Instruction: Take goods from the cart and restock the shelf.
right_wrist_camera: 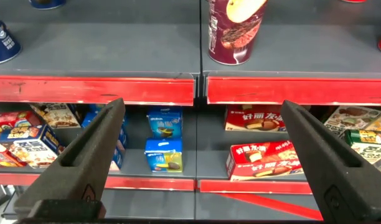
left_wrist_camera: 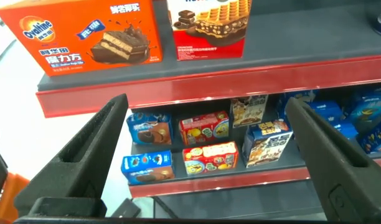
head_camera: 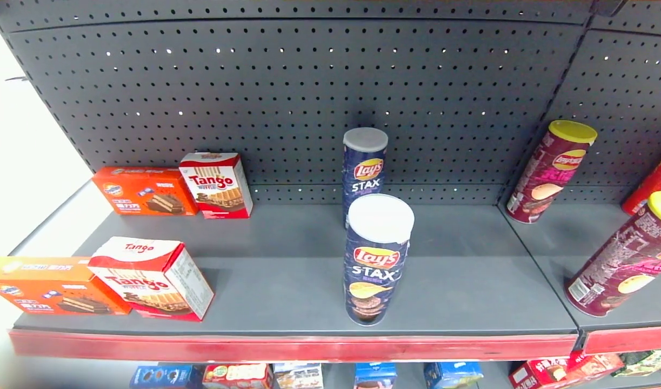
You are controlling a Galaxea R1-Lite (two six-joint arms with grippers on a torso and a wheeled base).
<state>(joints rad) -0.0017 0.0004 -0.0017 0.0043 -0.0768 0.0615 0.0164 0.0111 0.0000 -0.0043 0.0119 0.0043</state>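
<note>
The left claw [left_wrist_camera: 206, 104] and the right claw [right_wrist_camera: 203, 104] are hanging wide apart in front of the shelf [head_camera: 287, 281], where one blue chip can [head_camera: 374, 267] is standing right in front of a second blue can [head_camera: 364, 167].

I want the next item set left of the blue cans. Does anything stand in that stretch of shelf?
Nothing visible does. The shelf is bare between the front wafer box and the front blue can, from front to back. The left tool and right tool are open.
</note>
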